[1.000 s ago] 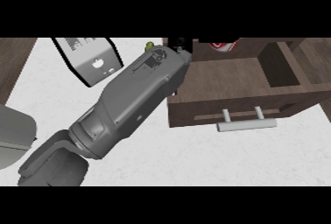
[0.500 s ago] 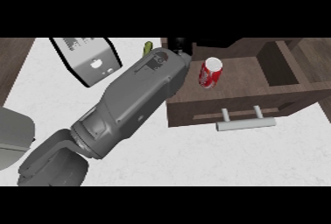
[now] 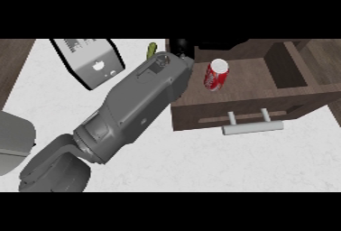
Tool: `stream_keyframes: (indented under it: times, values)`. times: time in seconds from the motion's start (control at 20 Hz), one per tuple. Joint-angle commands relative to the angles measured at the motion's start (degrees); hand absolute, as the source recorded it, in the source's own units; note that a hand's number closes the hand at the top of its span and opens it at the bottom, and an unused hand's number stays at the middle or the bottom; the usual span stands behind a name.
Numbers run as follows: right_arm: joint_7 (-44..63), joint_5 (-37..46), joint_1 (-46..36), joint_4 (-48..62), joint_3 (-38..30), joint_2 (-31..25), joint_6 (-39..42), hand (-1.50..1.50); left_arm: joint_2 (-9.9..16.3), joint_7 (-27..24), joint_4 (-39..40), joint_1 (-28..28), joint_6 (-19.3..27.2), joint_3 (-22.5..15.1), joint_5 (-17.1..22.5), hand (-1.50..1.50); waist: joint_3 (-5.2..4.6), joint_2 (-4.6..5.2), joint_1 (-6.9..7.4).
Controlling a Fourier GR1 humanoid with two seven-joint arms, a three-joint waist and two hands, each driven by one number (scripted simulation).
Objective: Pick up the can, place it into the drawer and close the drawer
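From my seat I see the can [image 3: 216, 75], a red cylinder with a pale silver top and white lettering down its side, standing slightly tilted inside the drawer [image 3: 266, 97]. It sits on the drawer's floor toward the left end, at about 1 o'clock from the middle of my view.

The drawer is pulled out, a dark brown wooden box with a matte grain, square walls and a flat front panel. On that front is a handle [image 3: 251, 127], a smooth pale grey bar held off the wood by two short posts, at roughly 3 o'clock. A taller wooden partition rises at the drawer's right, at 2 o'clock. The can is the only thing I can make out in the drawer.

A bulky grey forearm [image 3: 136, 106] with a dull, hard-shelled surface and rounded panels runs from 7 o'clock up to 12 o'clock, where its end meets the drawer's left rear corner. I take it for the left arm, though I cannot be certain. Only a small black part of the hand [image 3: 182, 44] shows past the wrist, at 12 o'clock, apart from the can; I cannot tell how it is set.

The counter [image 3: 200, 162] is white and faintly speckled. At 11 o'clock lies a flat grey box with a black rim [image 3: 90, 61]. A small yellow-green sliver [image 3: 152, 48] peeks out beside the wrist. A rounded grey shape [image 3: 13, 140] sits at 9 o'clock.
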Motion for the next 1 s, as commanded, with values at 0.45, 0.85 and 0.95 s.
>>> stream_keyframes:
  times: [0.45,0.85,0.95]
  values:
    - [-10.0,20.3,-6.2,-8.5,5.0,-1.2,3.5,-1.5,0.0,-6.3,-0.5,-1.4,-1.5,1.4,3.5,-1.5,-0.09,-0.31,2.76]
    - [-12.9,45.4,-16.4,-1.0,18.7,-2.8,1.6,-1.5,0.0,-5.9,-3.4,-0.7,-0.4,-0.9,4.9,-1.5,-0.08,-0.25,4.81]
    - [-16.1,51.4,-18.6,2.7,20.8,-3.4,0.0,-1.5,0.0,-4.5,-4.7,-1.2,2.7,-1.4,5.4,-1.5,-0.05,-0.48,5.05]
